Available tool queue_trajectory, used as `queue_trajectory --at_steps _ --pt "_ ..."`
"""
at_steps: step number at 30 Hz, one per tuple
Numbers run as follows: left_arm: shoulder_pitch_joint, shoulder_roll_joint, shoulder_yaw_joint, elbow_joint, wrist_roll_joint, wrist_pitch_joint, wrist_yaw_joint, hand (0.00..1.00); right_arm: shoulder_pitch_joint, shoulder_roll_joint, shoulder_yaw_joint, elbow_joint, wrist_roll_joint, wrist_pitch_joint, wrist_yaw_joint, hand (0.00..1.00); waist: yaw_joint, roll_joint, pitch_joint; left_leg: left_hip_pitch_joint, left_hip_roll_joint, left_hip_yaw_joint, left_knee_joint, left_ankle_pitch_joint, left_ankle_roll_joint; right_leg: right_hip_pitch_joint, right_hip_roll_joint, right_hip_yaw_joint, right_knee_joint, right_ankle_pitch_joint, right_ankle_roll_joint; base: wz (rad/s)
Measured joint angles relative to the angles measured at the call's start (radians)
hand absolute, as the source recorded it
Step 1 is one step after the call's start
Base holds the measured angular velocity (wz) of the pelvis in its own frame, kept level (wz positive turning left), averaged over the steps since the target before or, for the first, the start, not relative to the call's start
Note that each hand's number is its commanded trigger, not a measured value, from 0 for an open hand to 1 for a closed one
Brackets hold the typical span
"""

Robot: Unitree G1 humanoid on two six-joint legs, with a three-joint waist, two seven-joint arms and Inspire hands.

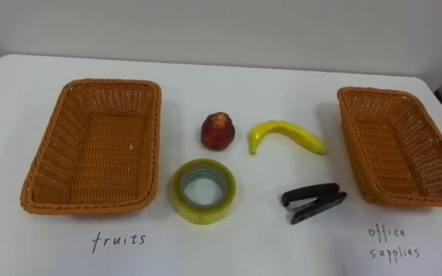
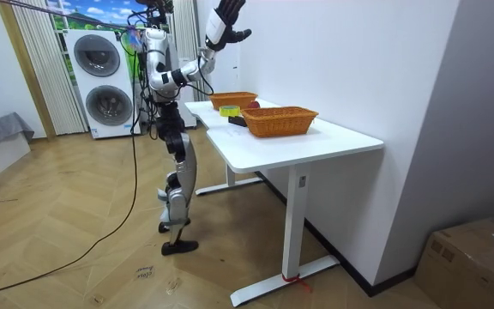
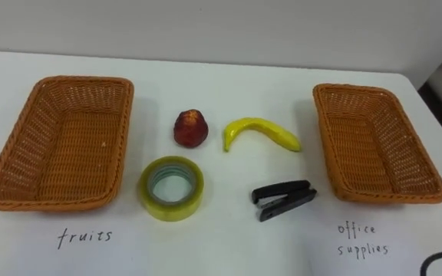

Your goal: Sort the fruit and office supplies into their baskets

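**Two handwritten labels on the tabletop**

Two pieces of writing can be read, both in dark handwritten letters on white sheets of paper on the tabletop (image 1: 267, 257). The word "fruits" (image 1: 119, 240) stands on one line just in front of the left basket (image 1: 90, 205). The words "office supplies" (image 1: 394, 241) stand on two lines, "office" above "supplies", just in front of the right basket (image 1: 405, 201). No numbers or signs can be read.

light: bright, even, from overhead | shadows: soft and short beside the fruit basket (image 1: 52, 157), office basket (image 1: 359, 146), tape (image 1: 203, 212) and stapler (image 1: 313, 203) on the white table (image 1: 282, 77) | wall (image 1: 221, 27): greyer, dimmer than the table | room view: evenly lit, faint sheen on the wooden floor (image 2: 75, 215)
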Motion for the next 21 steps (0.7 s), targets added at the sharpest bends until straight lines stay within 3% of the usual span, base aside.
queue_trajectory --at_steps 9,14,21 --pt "-0.012 0.003 0.002 -0.001 0.064 0.000 -0.066 0.00 -0.074 -0.052 0.063 0.000 -0.083 0.002 0.190 0.00 0.017 0.010 0.0005 0.000 0.002 0.003 0.000 0.000 0.000 -0.003 0.002 -0.002 0.002 0.001 -0.001 0.00" --pt "-0.013 0.010 0.002 -0.006 0.085 0.000 -0.074 0.00 -0.074 -0.056 0.069 -0.001 -0.113 0.006 0.303 0.00 0.015 0.006 -0.0014 0.000 0.002 0.003 -0.001 0.000 0.000 0.000 0.001 -0.002 0.002 0.001 -0.001 0.00" --pt "-0.016 0.038 -0.001 -0.019 0.086 0.021 -0.087 0.00 -0.073 -0.057 0.156 -0.001 -0.118 0.074 0.440 0.00 0.014 -0.006 -0.0038 0.002 0.003 0.000 0.000 0.001 -0.001 0.001 0.001 -0.001 0.003 0.002 -0.003 0.00"
